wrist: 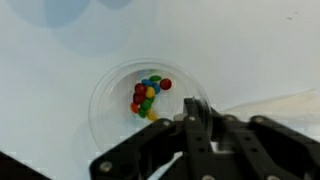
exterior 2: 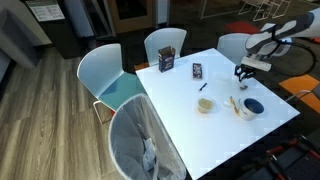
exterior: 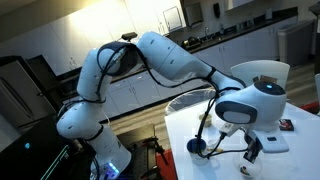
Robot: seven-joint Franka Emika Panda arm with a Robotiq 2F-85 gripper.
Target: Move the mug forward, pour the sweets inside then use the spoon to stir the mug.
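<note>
the gripper (wrist: 197, 120) has its jaws pressed together, the dark metal fingers meeting in a narrow line at the bottom of the wrist view. they sit right over the near rim of a round, shallow-looking container (wrist: 100, 95). whether they pinch that thin rim or only hover above it, i cannot tell. a grip at the rim would make sense, since it lets the wrist tip the contents out.

inside lies a small heap of sweets (wrist: 148, 97), glossy little buttons in red, yellow, green, blue and orange, bunched to one side. the container's wall looks pale and half see-through, smooth like plastic.

in an exterior view the gripper (exterior 2: 245, 70) hangs over the far part of the white, matte table (exterior 2: 220, 130). the mug (exterior 2: 252, 106) stands apart from it, nearer the table's edge, squat and blue, mouth upward, so ready to receive a pour. a pale stick (exterior 2: 236, 104) lies just beside the mug, and a small cream cup (exterior 2: 205, 104) stands further along. the spoon (exterior 2: 203, 86), a thin dark sliver, lies flat and free, well apart from the mug, likely waiting for the stirring.
</note>
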